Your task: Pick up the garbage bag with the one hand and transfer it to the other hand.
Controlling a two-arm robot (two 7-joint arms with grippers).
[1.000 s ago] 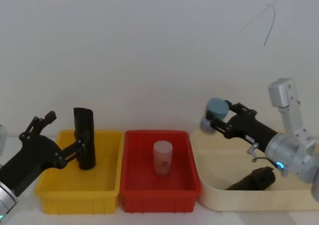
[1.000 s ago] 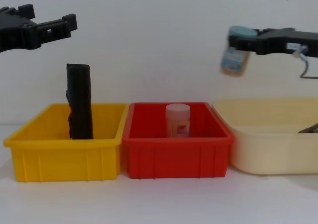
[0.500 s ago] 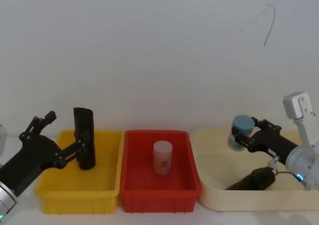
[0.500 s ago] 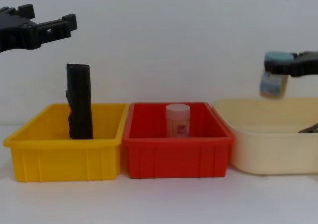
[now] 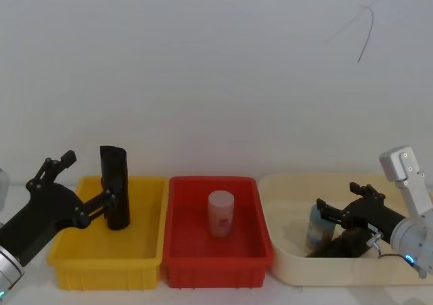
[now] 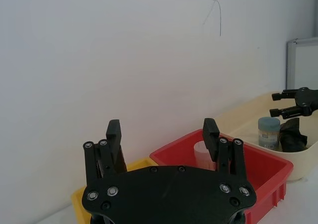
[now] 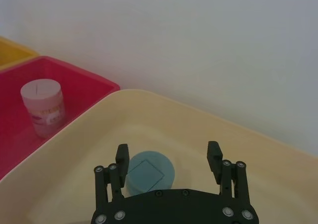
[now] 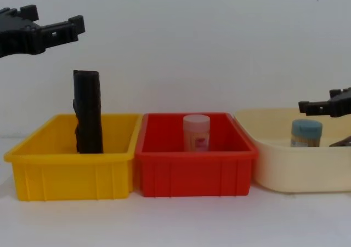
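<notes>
Right wrist view exposed right gripper (image 7: 169, 159) fingers wide above blue-lidded jar (image 7: 149, 173), released since earlier; left gripper (image 8: 50, 23) wide.

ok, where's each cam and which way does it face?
Head: high, facing forward and down on yellow bin, red bin, cream tray; left end effector and right end effector show.
Chest: low, facing level across the bins' sides; both end effectors at the edges.
Left wrist: behind own open fingers, facing the red bin and tray.
Right wrist: above own open fingers, facing down into the tray.
Shared: all four see the blue-lidded jar.
</notes>
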